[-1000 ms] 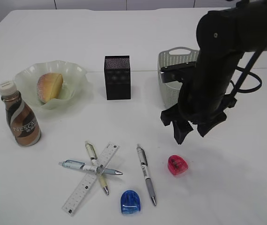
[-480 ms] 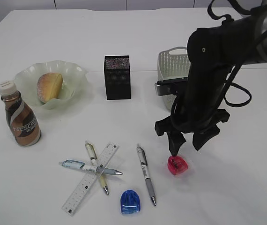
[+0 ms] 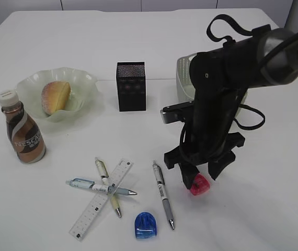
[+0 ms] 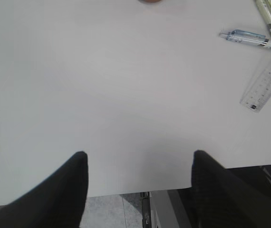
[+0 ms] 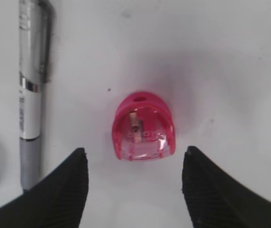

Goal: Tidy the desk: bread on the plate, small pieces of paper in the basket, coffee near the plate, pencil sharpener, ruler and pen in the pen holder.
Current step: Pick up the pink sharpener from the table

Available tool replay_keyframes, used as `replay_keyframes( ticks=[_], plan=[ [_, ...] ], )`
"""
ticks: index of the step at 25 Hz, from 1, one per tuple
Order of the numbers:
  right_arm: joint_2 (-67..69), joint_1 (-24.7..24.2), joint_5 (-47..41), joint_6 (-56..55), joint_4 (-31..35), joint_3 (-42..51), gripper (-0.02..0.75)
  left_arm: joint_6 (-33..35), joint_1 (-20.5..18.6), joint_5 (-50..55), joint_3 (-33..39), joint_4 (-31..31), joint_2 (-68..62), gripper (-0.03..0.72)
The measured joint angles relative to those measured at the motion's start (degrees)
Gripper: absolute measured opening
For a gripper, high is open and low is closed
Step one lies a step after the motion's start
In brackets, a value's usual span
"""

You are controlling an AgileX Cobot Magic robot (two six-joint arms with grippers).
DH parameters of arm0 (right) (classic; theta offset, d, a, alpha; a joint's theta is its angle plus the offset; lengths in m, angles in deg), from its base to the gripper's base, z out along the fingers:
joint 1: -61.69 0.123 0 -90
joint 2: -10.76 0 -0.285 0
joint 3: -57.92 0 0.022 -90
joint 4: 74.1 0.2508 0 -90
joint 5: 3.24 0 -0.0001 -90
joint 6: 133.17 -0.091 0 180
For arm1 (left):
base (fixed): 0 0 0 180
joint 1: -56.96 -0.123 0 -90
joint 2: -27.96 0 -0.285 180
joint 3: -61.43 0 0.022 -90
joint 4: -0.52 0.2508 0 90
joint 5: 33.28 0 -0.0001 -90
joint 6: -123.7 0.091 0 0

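My right gripper (image 3: 198, 175) is open and low over the desk (image 3: 274, 172); the red pencil sharpener (image 3: 199, 184) (image 5: 143, 126) lies just ahead of its fingertips (image 5: 78, 161), untouched. A blue sharpener (image 3: 146, 225) lies near the front edge. A grey pen (image 3: 163, 193) (image 5: 31, 95) lies left of the red one. Two more pens (image 3: 102, 186) cross the ruler (image 3: 101, 200) (image 4: 266, 83). The bread (image 3: 55, 97) sits in the plate (image 3: 83, 83), the coffee (image 3: 23, 135) beside it. The pen holder (image 3: 131, 86) stands mid-desk. My left gripper (image 4: 139, 153) is open and empty. No small pieces of paper show.
The basket (image 3: 183, 78) stands at the back right, mostly hidden behind my right arm (image 3: 217, 94). In the left wrist view the desk's near edge (image 4: 126, 192) runs just under the fingers, with floor beyond it.
My right arm has swung down and to the left, bringing its open gripper from beside the basket to the red pencil sharpener. Nothing on the desk has moved.
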Motion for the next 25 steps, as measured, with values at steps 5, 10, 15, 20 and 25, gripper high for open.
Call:
replay_keyframes(
  ticks=[5,10,15,20,25],
  plan=[
    [0.24,0.0,0.46,-0.22,-2.33,0.0,0.456,-0.09,0.0,0.0,0.0,0.0,0.0,0.497],
    [1.84,0.0,0.79,-0.32,-2.43,-0.01,0.456,-0.09,0.0,0.0,0.0,0.0,0.0,0.497],
    [3.73,0.0,0.88,-0.32,-2.52,-0.01,0.456,-0.09,0.0,0.0,0.0,0.0,0.0,0.497],
    [3.87,0.0,1.54,-0.32,-2.52,-0.11,0.456,-0.09,0.0,0.0,0.0,0.0,0.0,0.497],
    [3.87,0.0,2.07,-0.32,-2.65,-0.11,0.455,-0.09,0.0,0.0,0.0,0.0,0.0,0.497]
  ],
)
